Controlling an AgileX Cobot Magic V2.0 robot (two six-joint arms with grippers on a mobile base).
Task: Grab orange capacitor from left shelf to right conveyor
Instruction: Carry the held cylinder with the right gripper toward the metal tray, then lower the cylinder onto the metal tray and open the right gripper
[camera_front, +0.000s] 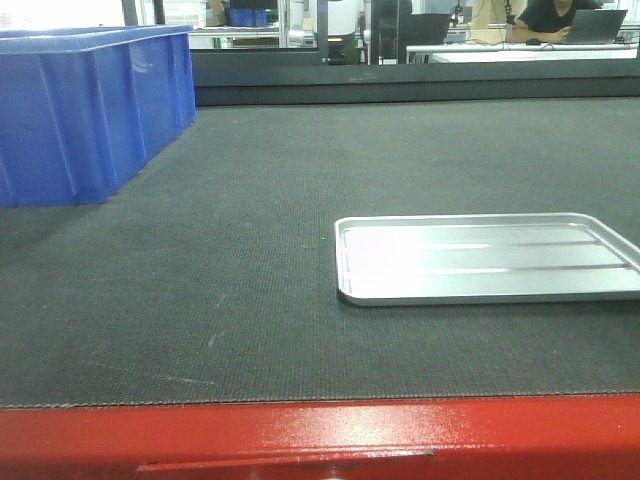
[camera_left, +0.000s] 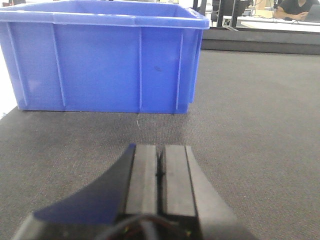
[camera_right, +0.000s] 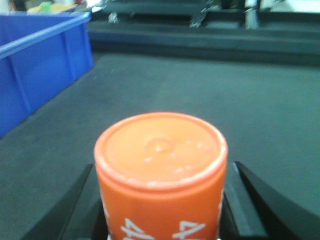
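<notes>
Looking out front, a red-edged grey belt (camera_front: 250, 250) holds a silver tray (camera_front: 480, 262) and blue bin (camera_front: 90, 110), desks (camera_front: 500, 50) behind; left wrist: left gripper (camera_left: 160, 170) pressed closed; right wrist: right gripper (camera_right: 162, 172) pinching the orange can (camera_right: 160, 150) over the belt.

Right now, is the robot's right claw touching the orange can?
Touching. In the right wrist view, the dark fingers of the right gripper hug both sides of the orange capacitor with no gap.

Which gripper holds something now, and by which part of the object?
The right gripper holds the orange capacitor by its side wall, flat top free. The left gripper is shut and empty.
</notes>
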